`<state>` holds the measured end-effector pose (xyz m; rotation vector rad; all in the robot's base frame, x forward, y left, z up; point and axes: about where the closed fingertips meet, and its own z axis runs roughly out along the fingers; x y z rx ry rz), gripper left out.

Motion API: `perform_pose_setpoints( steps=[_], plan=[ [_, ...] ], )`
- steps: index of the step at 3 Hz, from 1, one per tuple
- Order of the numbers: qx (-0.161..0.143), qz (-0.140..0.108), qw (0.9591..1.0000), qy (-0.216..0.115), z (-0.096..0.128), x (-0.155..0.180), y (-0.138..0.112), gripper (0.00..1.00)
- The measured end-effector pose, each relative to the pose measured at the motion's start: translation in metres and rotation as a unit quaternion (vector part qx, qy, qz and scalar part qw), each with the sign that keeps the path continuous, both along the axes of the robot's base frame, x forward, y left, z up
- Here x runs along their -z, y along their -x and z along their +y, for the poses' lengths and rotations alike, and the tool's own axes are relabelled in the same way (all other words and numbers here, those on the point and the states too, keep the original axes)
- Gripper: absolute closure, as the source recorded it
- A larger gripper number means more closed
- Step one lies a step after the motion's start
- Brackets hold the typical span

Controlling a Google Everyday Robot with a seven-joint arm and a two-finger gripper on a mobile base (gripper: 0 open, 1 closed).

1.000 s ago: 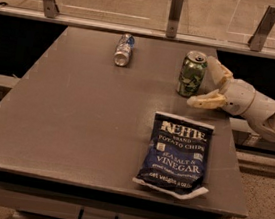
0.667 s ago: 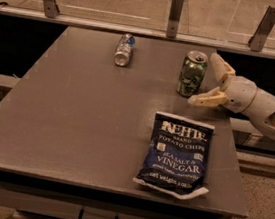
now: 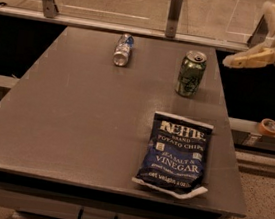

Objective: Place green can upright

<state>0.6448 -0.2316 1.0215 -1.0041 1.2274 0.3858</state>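
In the camera view, you can see the green can (image 3: 191,73) standing up straight on the tabletop (image 3: 75,123). It sits near the far right corner, with its silver top facing up. Nothing is touching it.

Your gripper (image 3: 249,36) is up in the air at the top right of the view, past the right edge of the tabletop. It is well apart from the green can, higher up and off to the right of it. Its jaws are spread wide open, and they hold nothing. One jaw points down and left toward the tabletop. The other sticks up above it.

A silver-and-blue can (image 3: 122,49) lies on its side near the far edge of the tabletop. It is to the left of the green can and well apart from it. A dark blue bag of chips (image 3: 177,154) lies flat near the front right corner, not touching the green can. A roll of orange tape (image 3: 269,127) rests on a ledge off to the right, lower than the tabletop.
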Motion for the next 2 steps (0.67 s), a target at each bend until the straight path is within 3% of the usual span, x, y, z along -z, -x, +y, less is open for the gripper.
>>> perform_pose_setpoints(
  steps=[1,2],
  plan=[
    [0.062,-0.073,0.9931,0.068,-0.004,-0.101,0.015,0.00],
    [0.123,-0.157,0.9737,0.110,0.012,-0.191,0.034,0.00]
  ],
)
